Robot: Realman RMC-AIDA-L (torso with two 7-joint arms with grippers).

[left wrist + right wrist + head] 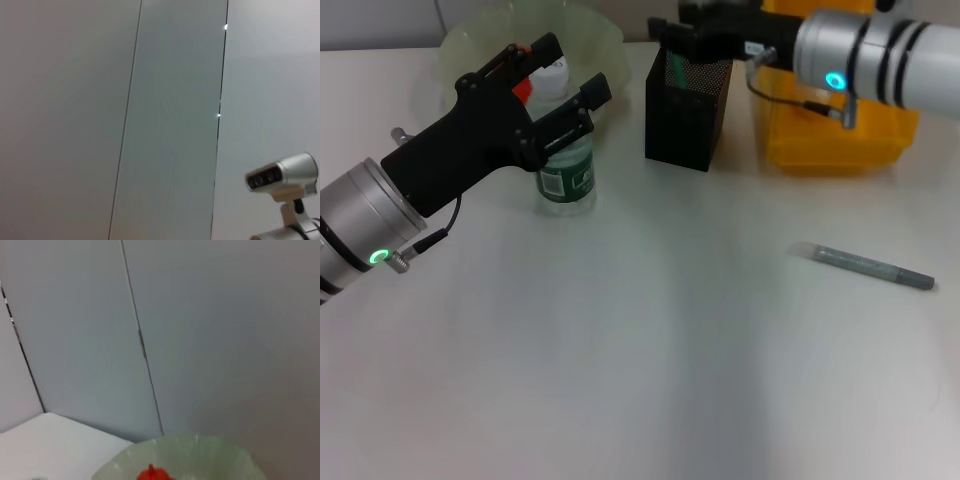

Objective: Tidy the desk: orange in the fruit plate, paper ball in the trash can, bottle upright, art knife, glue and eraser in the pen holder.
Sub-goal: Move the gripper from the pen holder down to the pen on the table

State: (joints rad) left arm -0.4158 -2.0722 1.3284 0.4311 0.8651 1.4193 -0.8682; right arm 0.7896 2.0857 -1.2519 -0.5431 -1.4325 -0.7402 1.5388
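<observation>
Left gripper [570, 100] open above upright bottle [566, 170]; right gripper [672, 30] over pen holder [686, 110], state unclear. Risk: finger snags bottle, topples it.

The bottle [566, 165] stands upright below the left pincer's [572, 92] spread fingers. Just behind sits the orange [523, 90] in the pale green fruit plate [470, 45]. The black mesh pen holder [686, 112] stands under the right pincer [670, 33].

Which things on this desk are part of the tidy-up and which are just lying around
Job: red-orange round orange, pale green scalloped fruit plate, clear green-labelled plastic bottle, black mesh pen holder, yellow rectangular trash can.
Also part of the job: slim grey-green pen.
</observation>
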